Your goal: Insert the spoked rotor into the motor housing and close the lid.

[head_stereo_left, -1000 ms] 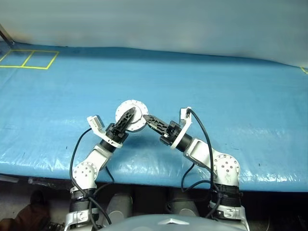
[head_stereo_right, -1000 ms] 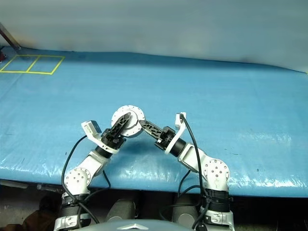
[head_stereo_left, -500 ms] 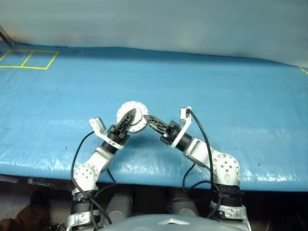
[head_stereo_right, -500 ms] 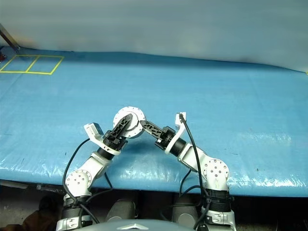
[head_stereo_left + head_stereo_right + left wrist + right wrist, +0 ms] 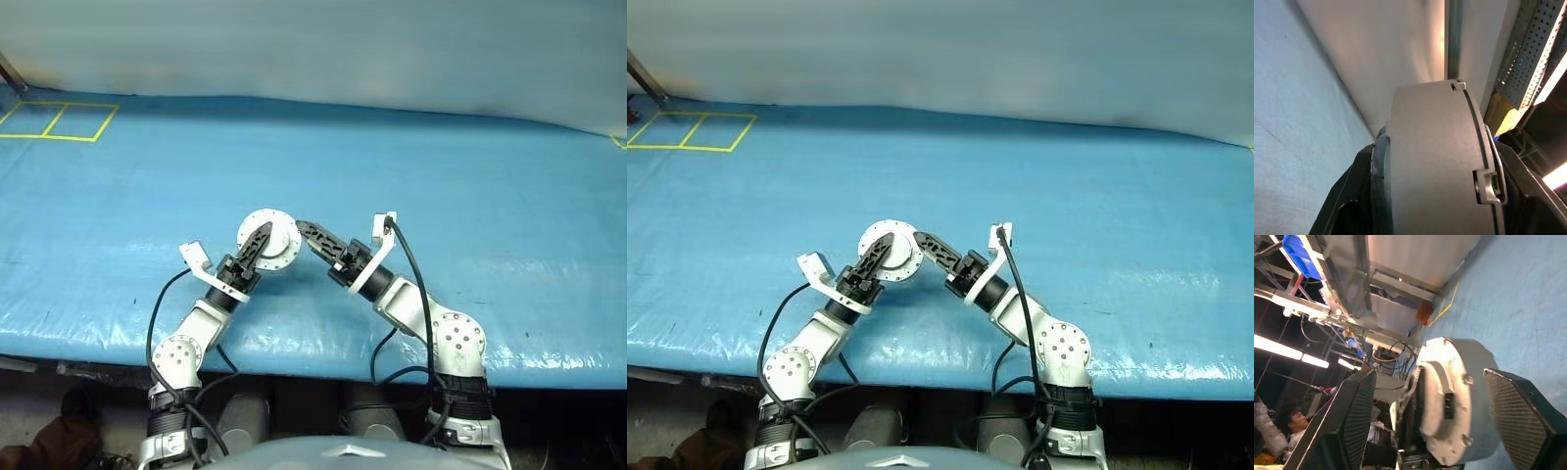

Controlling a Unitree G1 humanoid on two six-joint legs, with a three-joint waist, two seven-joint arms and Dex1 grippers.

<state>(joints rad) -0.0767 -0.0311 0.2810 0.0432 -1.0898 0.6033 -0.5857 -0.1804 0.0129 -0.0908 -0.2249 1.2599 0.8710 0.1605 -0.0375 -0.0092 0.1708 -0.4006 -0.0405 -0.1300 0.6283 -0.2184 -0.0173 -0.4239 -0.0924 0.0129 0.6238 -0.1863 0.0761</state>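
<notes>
Silvery-grey motor housing between black left gripper and black right gripper, over a blue tarp with yellow grid lines.

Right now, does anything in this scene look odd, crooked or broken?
Nothing looks broken or spilled. The round motor housing is held above the blue table in the left gripper, and the right gripper stands open beside it.

Lighting, as I see it: dim, bluish head views; soft glare on the wrinkled blue surface; bright ceiling strip lights; close-up wrist views blurred.
</notes>
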